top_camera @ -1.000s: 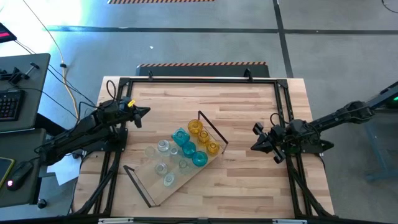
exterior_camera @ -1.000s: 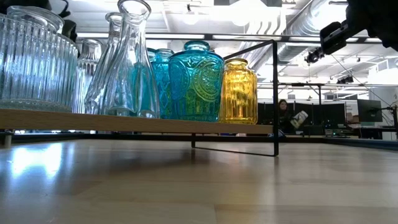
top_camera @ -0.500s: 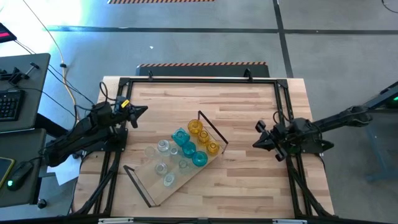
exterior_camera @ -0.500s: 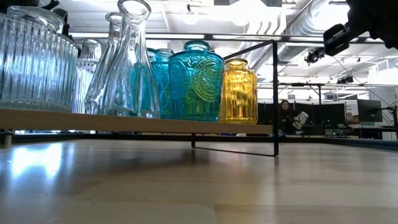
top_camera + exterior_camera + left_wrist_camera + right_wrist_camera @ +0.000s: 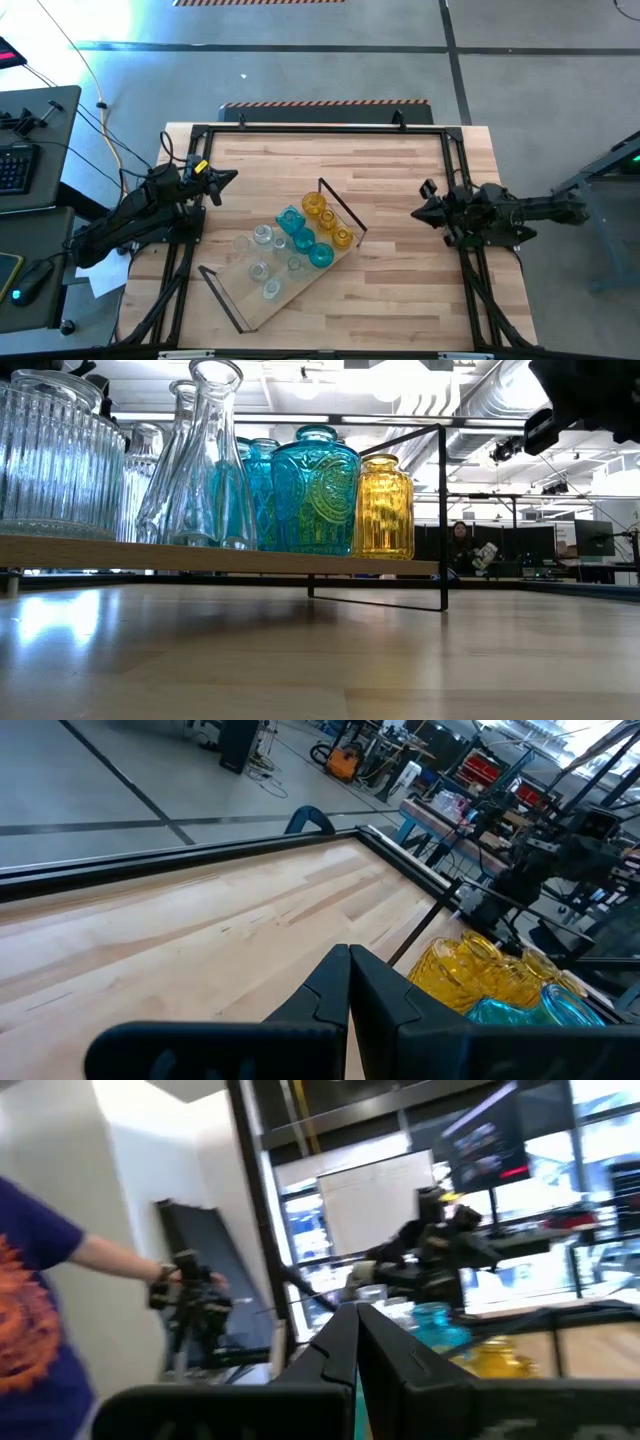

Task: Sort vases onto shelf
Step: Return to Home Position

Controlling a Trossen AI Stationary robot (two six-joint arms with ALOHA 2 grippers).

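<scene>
fingers pressed together and empty: left gripper (image 5: 224, 181), parked, and right gripper (image 5: 424, 209), moving; between them, ahead of both fingertips, vases (image 5: 303, 240) on diagonal shelf (image 5: 238, 292), nearer to the left one

place: a robotics lab set in a large, open industrial hall is shown.
floor: bare grey concrete (image 5: 300, 60) is seen, with a hazard-striped strip (image 5: 325, 102) laid along the table's far edge.
rig: two dark robot arms (image 5: 130, 215) are mounted at a black-framed wooden table (image 5: 320, 150).
workstation: a keyboard (image 5: 14, 168), a mouse (image 5: 35, 278) and trailing cables (image 5: 105, 130) are placed beside the rig.
ceiling: exposed ducts (image 5: 480, 400) are seen overhead.
background: monitors (image 5: 598, 538) and red storage bins (image 5: 495, 765) are seen; a person (image 5: 458, 545) is seated far off.
</scene>
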